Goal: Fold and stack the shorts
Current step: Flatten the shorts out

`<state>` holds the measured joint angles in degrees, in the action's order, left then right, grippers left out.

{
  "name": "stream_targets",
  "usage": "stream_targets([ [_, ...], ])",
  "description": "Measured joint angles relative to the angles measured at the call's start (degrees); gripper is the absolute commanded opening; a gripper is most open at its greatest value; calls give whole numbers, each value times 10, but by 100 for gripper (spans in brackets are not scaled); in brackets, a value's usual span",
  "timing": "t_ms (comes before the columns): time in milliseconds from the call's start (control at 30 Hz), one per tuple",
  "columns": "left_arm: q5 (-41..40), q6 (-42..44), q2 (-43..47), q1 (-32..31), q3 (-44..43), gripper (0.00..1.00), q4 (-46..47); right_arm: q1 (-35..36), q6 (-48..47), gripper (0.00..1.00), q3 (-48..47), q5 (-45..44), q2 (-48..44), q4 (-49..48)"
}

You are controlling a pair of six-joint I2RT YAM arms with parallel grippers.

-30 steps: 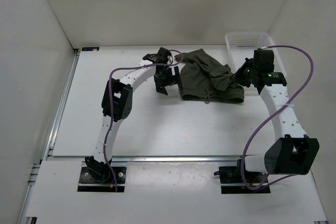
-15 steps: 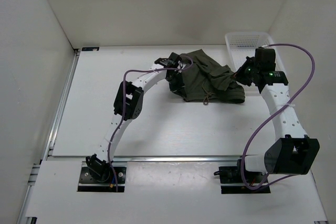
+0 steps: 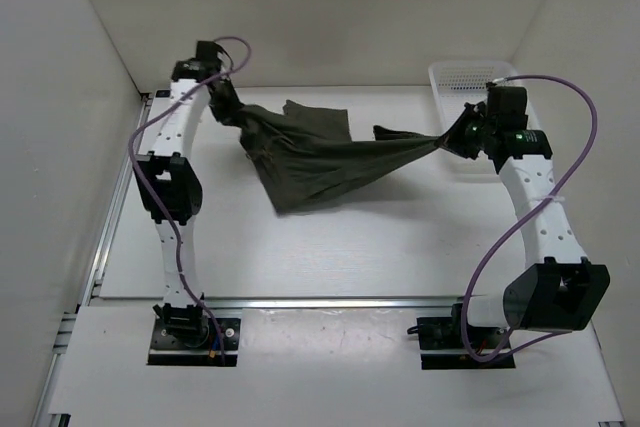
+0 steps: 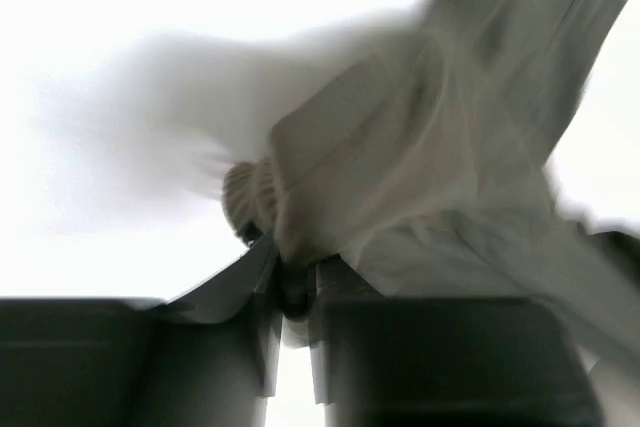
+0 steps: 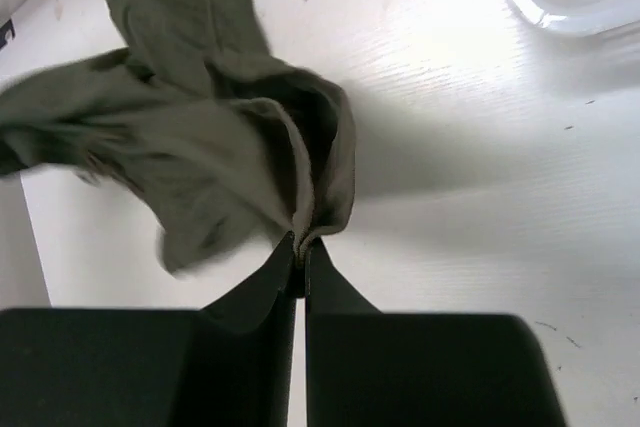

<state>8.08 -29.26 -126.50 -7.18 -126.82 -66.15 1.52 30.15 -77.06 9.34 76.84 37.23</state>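
Near edge: both arm bases, then the white table (image 3: 330, 247). Mid-table: the shorts (image 3: 315, 162), dark olive, held up and pulled into a sling between the two claws, left to right. The lowest corner sags toward the near left; I can't tell if it brushes the table.

Mid-right: right gripper (image 3: 447, 139), jaws pinched together on a bunched edge of the fabric. Its wrist view shows the cloth caught right at the tips.

Far left and held lower: left gripper (image 3: 224, 99). Its wrist view is blurred but shows the fingers clamped on a thick fold, maybe the waistband.

Far right corner: white basket (image 3: 470, 75), just beyond the right claw.

Progress, my read: early. The garment is off the table and stretched out, but not flat, and it's twisted and bunched in the middle. No fold made yet. Left to do: lay it flat, fold it, set it on the stack spot. That's possibly the basket, but I can't confirm.
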Motion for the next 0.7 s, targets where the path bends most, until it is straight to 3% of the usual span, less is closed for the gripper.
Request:
stream_targets([
  [33,-10,7,-21,23,-65,68,-17,1,0,0,1,7,4,0],
  [100,-15,17,-65,49,-156,80,-26,10,1,0,11,16,15,-9],
  [167,-16,15,-91,65,-179,100,-31,24,2,0,25,18,34,-13],
  [400,-63,8,-23,62,47,100,-42,83,7,0,75,14,84,-19],
  [567,-52,-2,205,58,305,96,0,107,9,0,97,11,84,-29],
  [700,15,-35,381,37,506,100,60,114,12,0,117,9,84,-32],
])
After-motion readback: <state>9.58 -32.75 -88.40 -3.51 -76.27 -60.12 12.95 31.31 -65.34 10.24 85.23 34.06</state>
